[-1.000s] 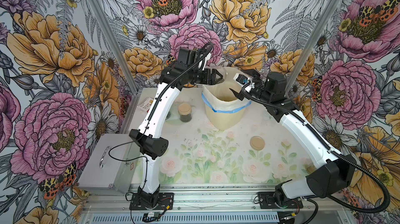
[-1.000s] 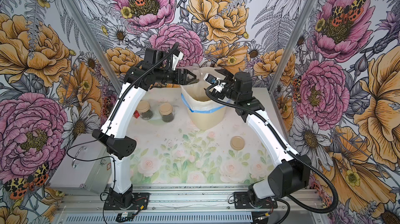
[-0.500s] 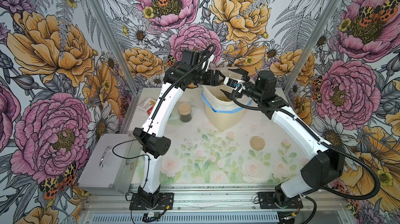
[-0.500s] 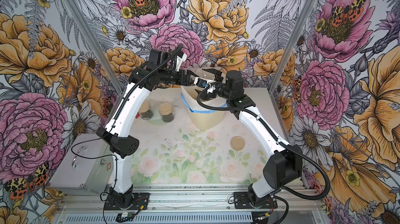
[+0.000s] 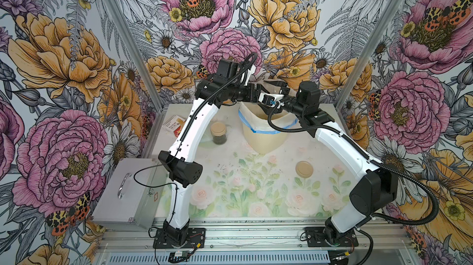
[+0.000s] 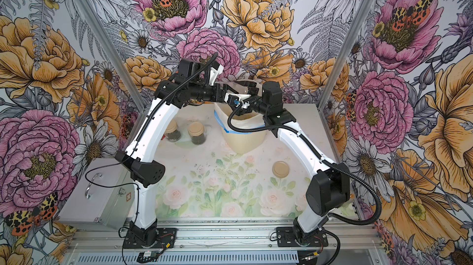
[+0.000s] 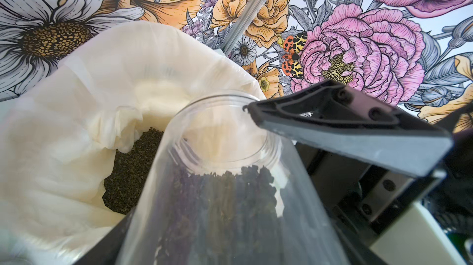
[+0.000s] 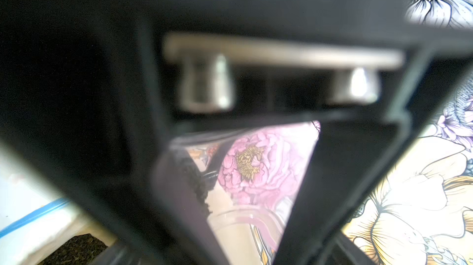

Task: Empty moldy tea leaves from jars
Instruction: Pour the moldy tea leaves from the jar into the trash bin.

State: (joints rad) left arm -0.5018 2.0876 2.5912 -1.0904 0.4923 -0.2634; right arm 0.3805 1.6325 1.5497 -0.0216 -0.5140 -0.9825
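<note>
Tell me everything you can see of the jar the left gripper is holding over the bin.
The jar is small, round, clear glass, with its lid off. The left gripper clamps its sides, holding it above the bin, tipped with the open mouth toward the bag. Dark crumbly tea leaves lie inside, banked against the neck. The right gripper straddles it, fingers apart; whether they touch the glass cannot be told.

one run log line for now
left gripper: shut on lidless jar tilted over bin | right gripper: around jar, grip unclear | tea leaves: in jar and bin
</note>
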